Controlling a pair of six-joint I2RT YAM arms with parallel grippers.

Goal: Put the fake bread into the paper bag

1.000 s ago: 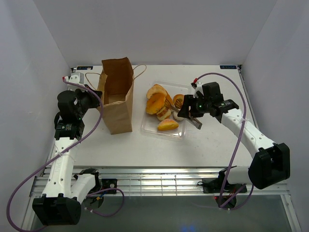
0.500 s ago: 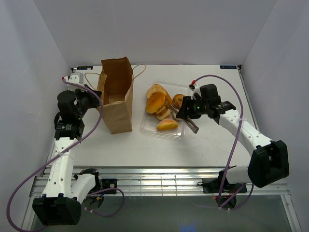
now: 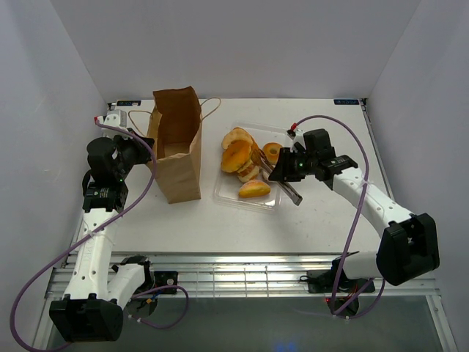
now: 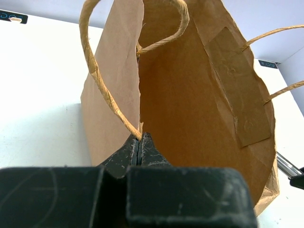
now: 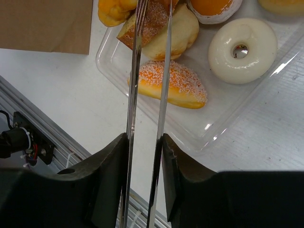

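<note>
The brown paper bag [image 3: 176,150] stands open at the left. My left gripper [image 3: 143,152] is shut on its near rim by a string handle, as the left wrist view shows [image 4: 139,142] against the bag's inner wall [image 4: 190,95]. The fake bread lies in a clear tray [image 3: 227,192]: orange buns [image 3: 237,155], a sugared bun [image 5: 171,85], a white ring doughnut [image 5: 242,50] and a cream roll [image 5: 178,33]. My right gripper [image 3: 287,170] [image 5: 145,142] is shut on thin metal tongs [image 5: 133,71]. The tong arms reach over the pastries. Their tips are out of view.
The tray's near rim [image 5: 223,121] sits on the white table right of the bag. The tongs' back end [image 3: 293,195] sticks out toward the front. White walls close in the table on three sides. An aluminium rail [image 3: 242,275] runs along the near edge.
My right gripper has shifted slightly left and lower toward the tray, bringing the tongs further over the pastries. The left arm and the bag have not moved.
</note>
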